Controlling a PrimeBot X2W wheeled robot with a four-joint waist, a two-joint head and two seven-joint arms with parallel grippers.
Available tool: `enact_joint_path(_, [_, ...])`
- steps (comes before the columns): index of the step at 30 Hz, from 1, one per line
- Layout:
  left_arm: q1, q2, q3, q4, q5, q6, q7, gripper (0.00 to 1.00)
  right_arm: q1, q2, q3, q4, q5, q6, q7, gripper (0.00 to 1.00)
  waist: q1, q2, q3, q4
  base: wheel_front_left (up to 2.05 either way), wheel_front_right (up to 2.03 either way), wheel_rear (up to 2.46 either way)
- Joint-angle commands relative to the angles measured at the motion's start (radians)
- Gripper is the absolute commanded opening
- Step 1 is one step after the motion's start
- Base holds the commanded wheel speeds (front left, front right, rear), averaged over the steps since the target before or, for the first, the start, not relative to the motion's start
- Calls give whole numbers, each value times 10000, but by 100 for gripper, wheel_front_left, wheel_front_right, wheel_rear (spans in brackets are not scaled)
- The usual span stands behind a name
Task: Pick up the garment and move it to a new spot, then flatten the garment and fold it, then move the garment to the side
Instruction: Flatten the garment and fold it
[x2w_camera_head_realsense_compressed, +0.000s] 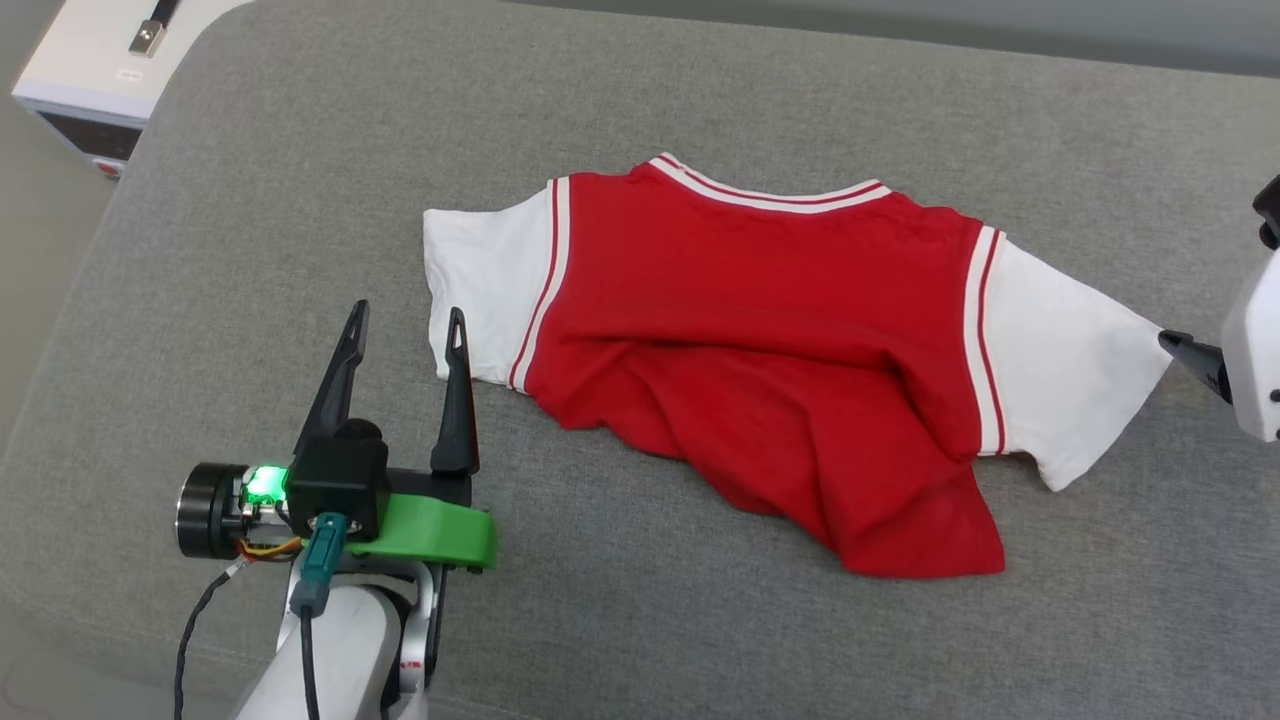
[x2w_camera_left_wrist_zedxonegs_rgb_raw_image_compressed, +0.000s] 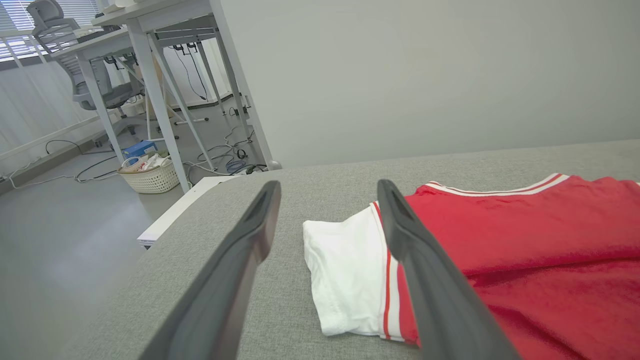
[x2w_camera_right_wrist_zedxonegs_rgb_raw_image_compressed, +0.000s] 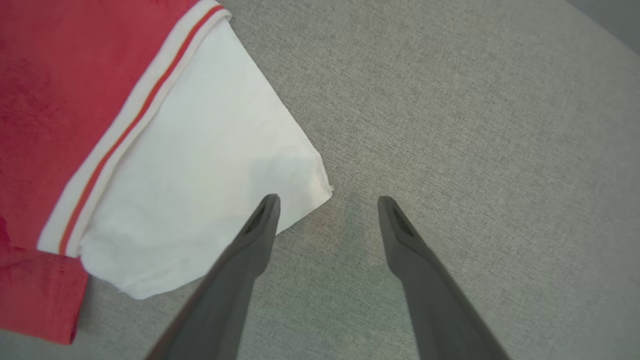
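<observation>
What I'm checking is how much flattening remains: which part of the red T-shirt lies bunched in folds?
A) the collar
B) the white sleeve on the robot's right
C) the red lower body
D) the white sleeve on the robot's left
C: the T-shirt's red lower body lies creased and gathered toward a near corner, while the collar and white sleeves lie smooth.
</observation>
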Motion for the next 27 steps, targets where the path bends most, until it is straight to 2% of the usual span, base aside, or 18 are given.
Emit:
enact_joint_path(1, [49,-163,140,-13,169,-150,-56,100,-240,40,197,194,36,-6,23,100,0,-1,464,333,0,0,0])
enact_joint_path(2, [-37,-452,351,-6,395,-398,-56,100,-420,186,423,632,99,-6,-138,100,0,-1,670,455,0,0,0])
enact_joint_path(5, [-92,-707,581,15,606,-632,-56,100,-384,130,998,1001,66,-6,-145,100,0,-1,825,523,0,0,0])
enact_joint_path(10, [-89,-991,917,101,871,-955,-57,100,-188,61,1565,1496,373,-6,-264,100,0,-1,894,515,0,0,0])
enact_joint_path(14, [7,-1122,1195,178,1045,-1145,-57,100,-150,38,1725,1584,578,-6,-776,100,0,-1,816,371,0,0,0])
enact_joint_path(15, [28,-1148,1263,210,1088,-1195,-57,100,-171,24,1724,1576,624,-6,-986,46,0,-1,777,323,0,0,0])
enact_joint_path(16, [39,-1161,1317,232,1123,-1236,-57,100,-209,5,1682,1564,633,-6,-1231,12,0,-1,735,280,0,0,0])
enact_joint_path(17, [41,-1180,1370,256,1167,-1289,-57,100,-249,-50,1626,1561,590,-6,-1552,0,0,-1,686,249,0,0,0])
enact_joint_path(21, [123,-1201,1602,320,1305,-1399,-57,100,-203,-128,1358,1532,629,-6,-2445,0,0,-1,393,45,0,0,0])
enact_joint_path(27, [311,-1181,1893,349,1404,-1572,-57,100,150,-513,722,1854,760,-6,-3106,0,0,-1,-5,-260,0,0,0])
